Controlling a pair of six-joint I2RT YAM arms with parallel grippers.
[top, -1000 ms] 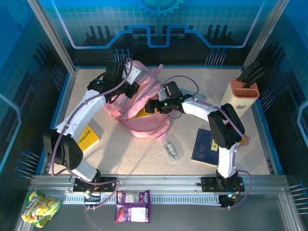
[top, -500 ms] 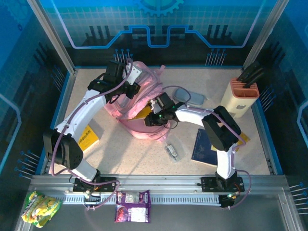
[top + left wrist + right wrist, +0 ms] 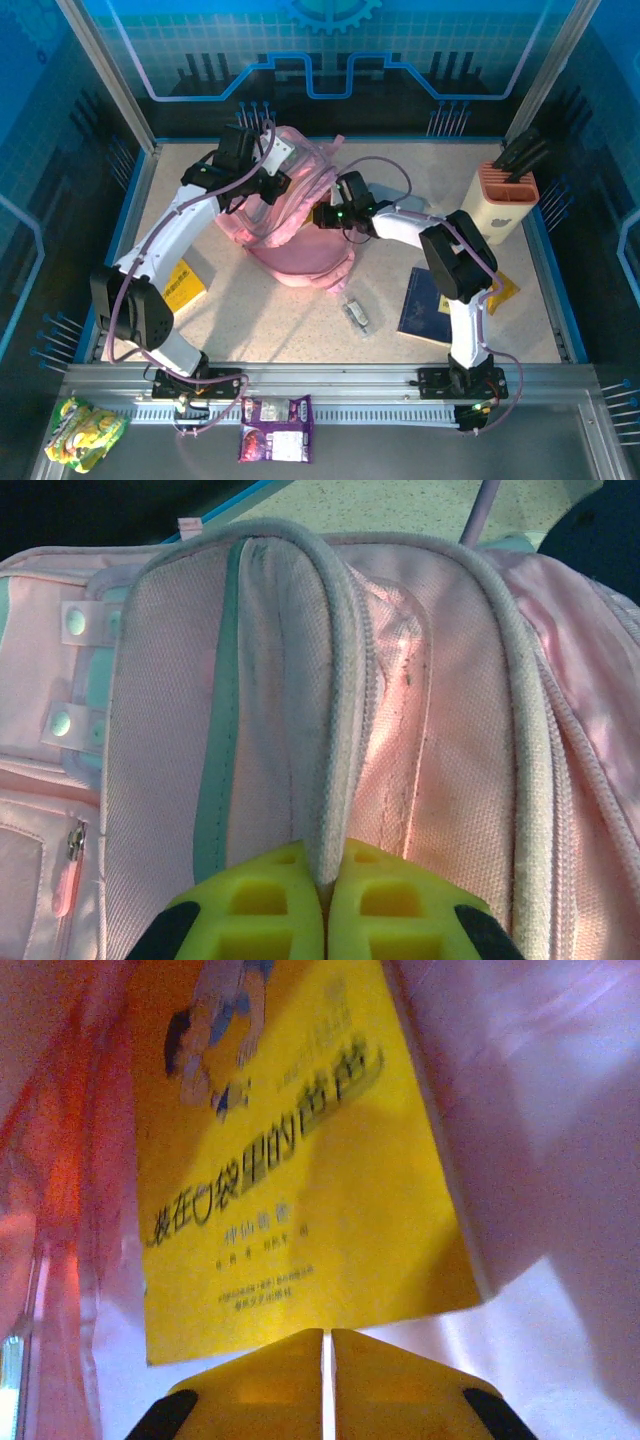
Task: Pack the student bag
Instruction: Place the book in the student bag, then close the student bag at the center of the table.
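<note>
Bag lies on table, back-centre | left claw pinches its rim, which I judge holds the mouth open | right claw, fingers slightly apart and empty, sits inside by yellow book

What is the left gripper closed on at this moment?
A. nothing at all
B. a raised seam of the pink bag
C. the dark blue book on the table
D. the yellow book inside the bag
B: in the left wrist view, the left gripper is shut with its jaws pressed together on a raised seam of the pink bag.
</note>
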